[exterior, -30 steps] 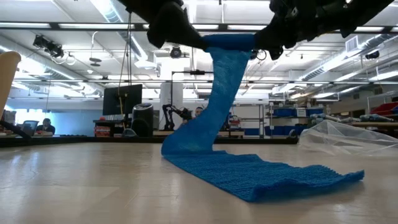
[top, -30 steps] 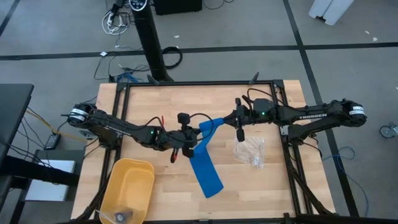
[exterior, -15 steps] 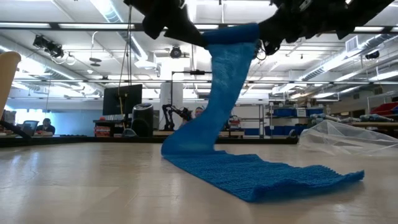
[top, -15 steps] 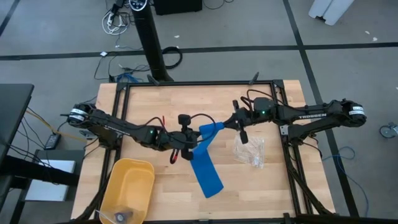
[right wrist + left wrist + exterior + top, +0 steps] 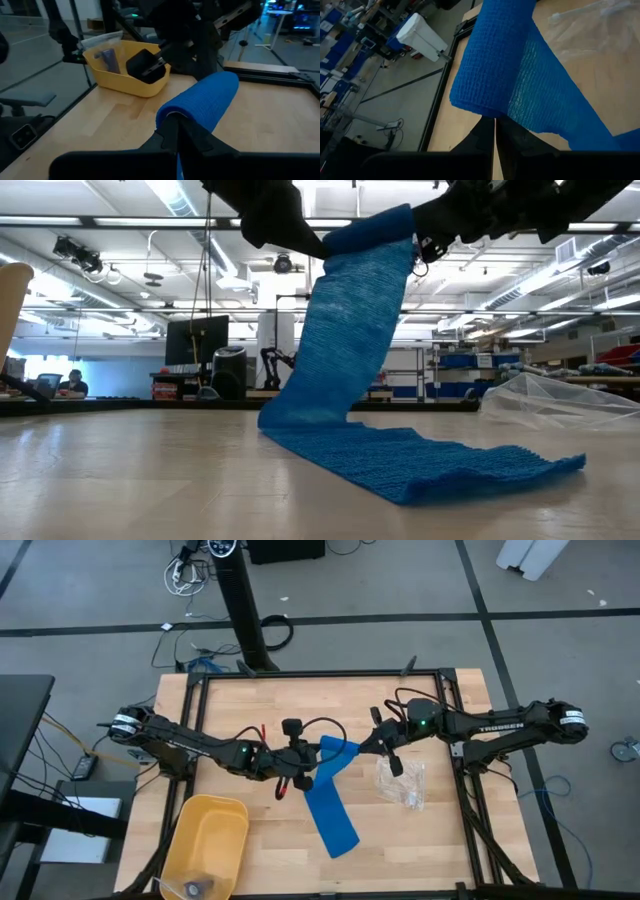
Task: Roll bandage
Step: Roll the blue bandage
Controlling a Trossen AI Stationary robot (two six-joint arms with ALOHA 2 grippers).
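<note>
The bright blue bandage (image 5: 330,810) is partly rolled. Its rolled end (image 5: 337,751) is held in the air between my two grippers, and the unrolled strip hangs down from it (image 5: 340,330). The strip's lower stretch (image 5: 430,460) lies flat on the wooden table, running toward the near edge. My left gripper (image 5: 316,768) is shut on the roll's left end. My right gripper (image 5: 364,747) is shut on its right end. The roll also shows in the left wrist view (image 5: 492,50) and the right wrist view (image 5: 200,100). My left gripper pinches the roll's left end (image 5: 487,111) between its two fingers, coming level from the table's left, along the roll's axis. The roll is clear of the table. My right gripper pinches the roll's right end (image 5: 172,114) between its two fingers, coming level from the table's right. The roll sits tilted, its right end higher, with the strip hanging below.
A clear crinkled plastic bag (image 5: 402,783) lies on the table near my right gripper and shows in the low view (image 5: 560,398). A yellow plastic bin (image 5: 205,845) holding small items stands at the near left corner. Black frame rails (image 5: 320,675) border the table.
Both grippers have kept hold of the roll. My right gripper has shifted slightly toward the table's near edge. The roll has tipped from level to slanted, right end up. The hanging strip now faces wider in the low view, while its lower stretch has stayed on the table.
</note>
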